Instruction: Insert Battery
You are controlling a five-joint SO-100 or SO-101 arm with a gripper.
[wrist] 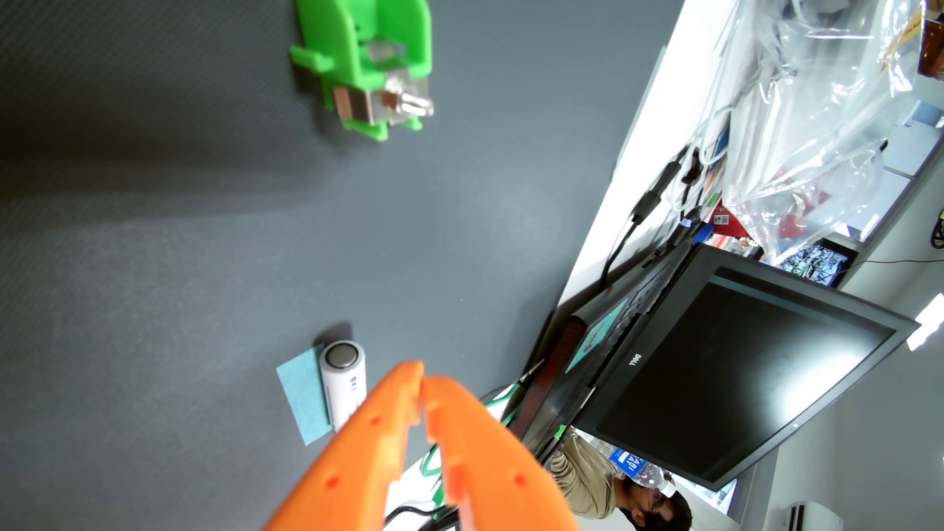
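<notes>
In the wrist view a white cylindrical battery [343, 380] with a grey metal end lies on the dark grey mat, resting against a light blue pad [302, 398]. My orange gripper [423, 379] comes in from the bottom edge. Its two fingertips touch each other and hold nothing. The tips sit just right of the battery, and the left finger [378, 424] covers the battery's lower end. A green plastic battery holder [365, 61] with metal contacts and a spring stands at the top of the view, far from the gripper.
The mat [204, 230] ends at a diagonal edge on the right. Beyond it are a Dell laptop [715, 378], black cables [649, 204], clear plastic bags [817, 127] and a person [613, 485] at the bottom right. Green cable runs under the gripper.
</notes>
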